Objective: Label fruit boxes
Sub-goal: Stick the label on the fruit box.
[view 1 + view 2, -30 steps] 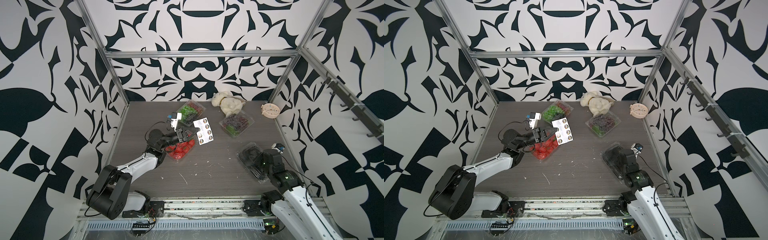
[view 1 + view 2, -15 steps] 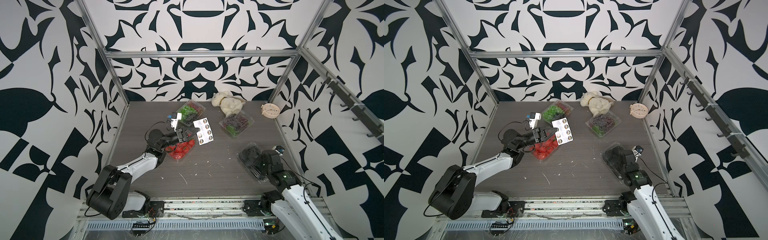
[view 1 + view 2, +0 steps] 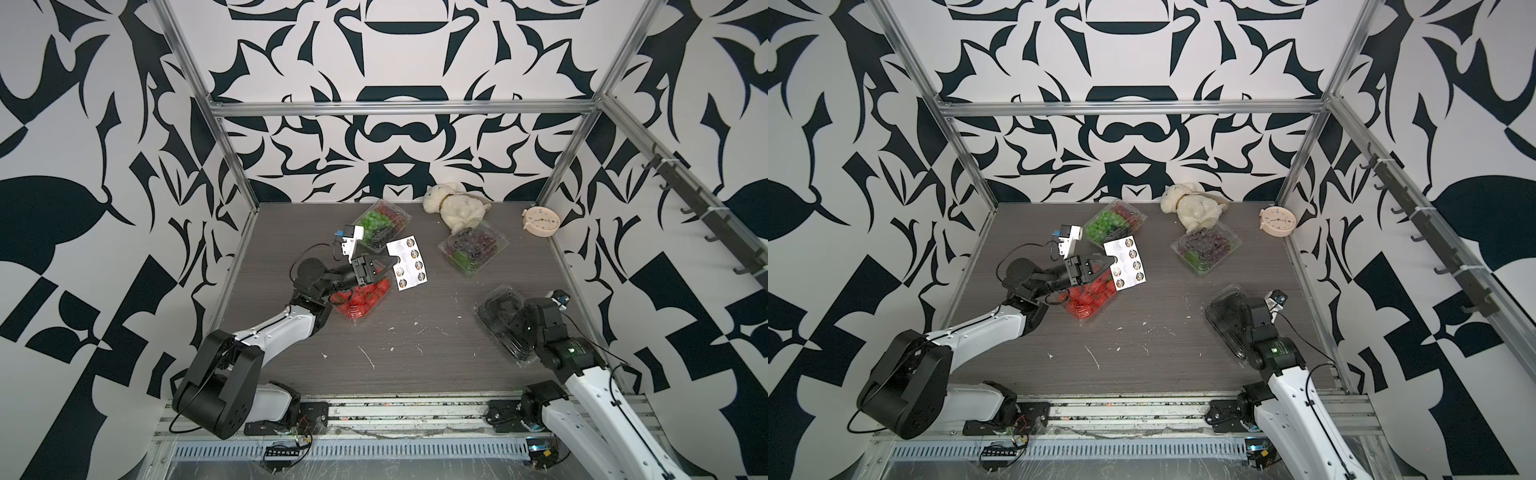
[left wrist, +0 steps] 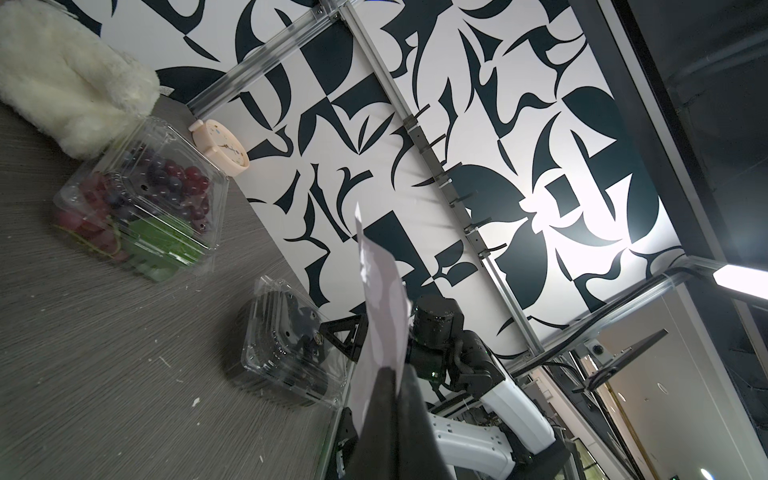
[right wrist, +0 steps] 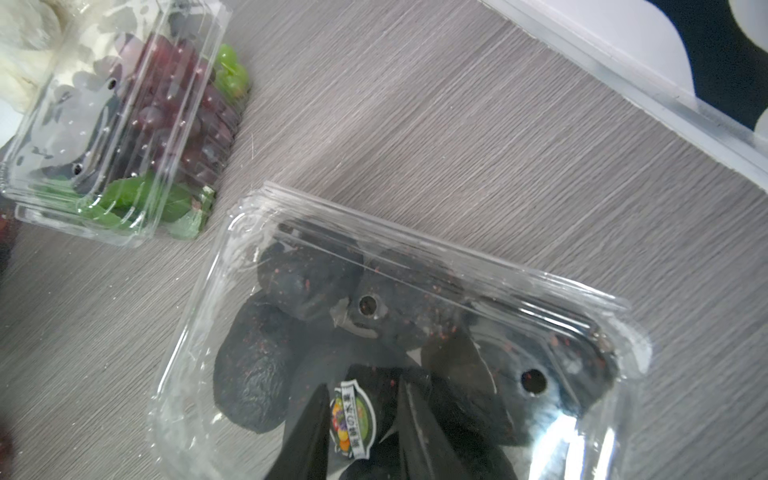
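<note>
In both top views my left gripper point(image 3: 390, 263) is pinched shut on an edge of the sticker sheet point(image 3: 409, 262), held above the strawberry box point(image 3: 360, 302). One grape box point(image 3: 383, 224) sits just ahead of my grip, and the second grape box point(image 3: 473, 248) lies beside the soft toy point(image 3: 455, 208) and clock point(image 3: 540, 220)

In the left wrist view the sheet runs edge-on, floppy

In the right wrist view my right gripper point(image 5: 360, 386) stands parted over the avocado box point(image 5: 399, 332), gripping nothing, with a round label point(image 5: 352, 419) on the lid between my fingers point(image 5: 309, 436). I judge these boxes light, slick and easily dented: hold by the rims
</note>
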Robot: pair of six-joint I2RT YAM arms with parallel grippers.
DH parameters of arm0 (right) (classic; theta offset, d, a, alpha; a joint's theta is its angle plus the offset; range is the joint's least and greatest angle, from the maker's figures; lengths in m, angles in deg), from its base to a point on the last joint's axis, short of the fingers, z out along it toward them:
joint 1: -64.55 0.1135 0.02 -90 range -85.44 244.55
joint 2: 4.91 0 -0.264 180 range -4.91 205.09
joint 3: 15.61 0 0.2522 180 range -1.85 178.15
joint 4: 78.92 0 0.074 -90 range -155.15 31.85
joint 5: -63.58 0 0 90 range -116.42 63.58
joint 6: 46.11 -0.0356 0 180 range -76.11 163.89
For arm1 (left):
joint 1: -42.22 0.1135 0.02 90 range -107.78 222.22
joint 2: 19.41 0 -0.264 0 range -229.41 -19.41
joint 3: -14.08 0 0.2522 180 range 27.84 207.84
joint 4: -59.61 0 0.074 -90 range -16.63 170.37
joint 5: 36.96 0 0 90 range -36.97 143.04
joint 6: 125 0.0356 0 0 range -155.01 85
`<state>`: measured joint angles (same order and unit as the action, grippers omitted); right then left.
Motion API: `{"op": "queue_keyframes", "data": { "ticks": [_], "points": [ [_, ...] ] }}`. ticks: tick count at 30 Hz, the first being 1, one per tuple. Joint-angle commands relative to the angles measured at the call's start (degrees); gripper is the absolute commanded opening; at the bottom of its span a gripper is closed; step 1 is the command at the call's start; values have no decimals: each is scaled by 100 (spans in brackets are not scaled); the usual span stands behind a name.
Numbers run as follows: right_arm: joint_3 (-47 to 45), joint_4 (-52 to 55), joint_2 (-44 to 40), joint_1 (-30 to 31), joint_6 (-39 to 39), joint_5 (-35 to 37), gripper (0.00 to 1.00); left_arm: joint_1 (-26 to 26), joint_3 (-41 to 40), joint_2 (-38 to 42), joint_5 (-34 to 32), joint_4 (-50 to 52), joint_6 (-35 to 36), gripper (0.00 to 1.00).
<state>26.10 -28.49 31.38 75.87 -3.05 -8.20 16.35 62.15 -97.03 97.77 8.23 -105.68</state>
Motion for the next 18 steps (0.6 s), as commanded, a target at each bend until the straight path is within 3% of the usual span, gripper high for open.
{"op": "queue_keyframes", "data": {
  "ticks": [1,3,5,18],
  "points": [
    [336,1,191,-15,165,-100,32,20,-64,36,80,-139,57,0],
    [399,-100,352,-15,245,-259,19,20,-67,32,78,-122,70,0],
    [432,-190,512,-15,253,-392,13,27,-65,30,64,-113,80,0],
    [153,200,506,-19,-114,-35,12,29,-71,28,71,-77,109,0]
  ]
}}
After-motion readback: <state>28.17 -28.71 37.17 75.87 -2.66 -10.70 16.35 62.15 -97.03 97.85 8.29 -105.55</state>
